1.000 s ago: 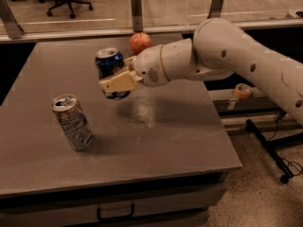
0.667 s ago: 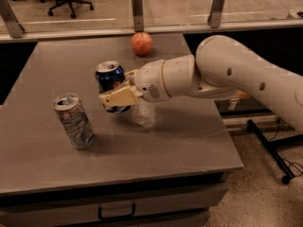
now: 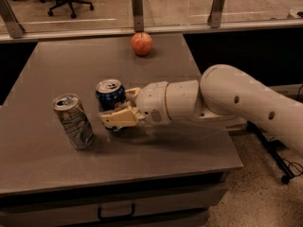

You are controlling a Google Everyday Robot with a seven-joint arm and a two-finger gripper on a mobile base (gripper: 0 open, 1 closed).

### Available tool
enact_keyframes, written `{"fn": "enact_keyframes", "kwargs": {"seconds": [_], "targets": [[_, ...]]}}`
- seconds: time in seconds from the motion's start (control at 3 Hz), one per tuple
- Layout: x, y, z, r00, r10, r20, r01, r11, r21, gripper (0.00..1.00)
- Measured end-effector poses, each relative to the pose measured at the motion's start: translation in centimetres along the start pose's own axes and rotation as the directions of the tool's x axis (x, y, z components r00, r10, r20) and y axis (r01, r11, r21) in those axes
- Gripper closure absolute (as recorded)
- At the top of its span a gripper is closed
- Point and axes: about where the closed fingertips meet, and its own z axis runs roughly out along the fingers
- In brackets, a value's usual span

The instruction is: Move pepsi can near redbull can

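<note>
The pepsi can is dark blue with a silver top and stands upright between my gripper's fingers. My gripper reaches in from the right on a white arm and is opening around the can, low over the grey table. The redbull can, slim and silver with pale blue patches, stands a little tilted on the table just left of the pepsi can, a small gap apart.
A red apple sits at the table's far edge. A drawer handle shows under the front edge. Office chairs and metal posts stand beyond the table.
My gripper has carried the pepsi can forward and lower, toward the redbull can. The redbull can and the apple have stayed put.
</note>
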Motion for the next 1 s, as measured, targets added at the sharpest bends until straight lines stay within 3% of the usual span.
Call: {"fn": "enact_keyframes", "kwargs": {"seconds": [0.67,1.0], "targets": [[1.4,1.8,0.2,1.0,-0.009,0.028,0.01,0.9996,-0.028,0.13],[1.4,2.7,-0.6,1.0,-0.009,0.005,0.009,0.9989,-0.045,0.0]]}}
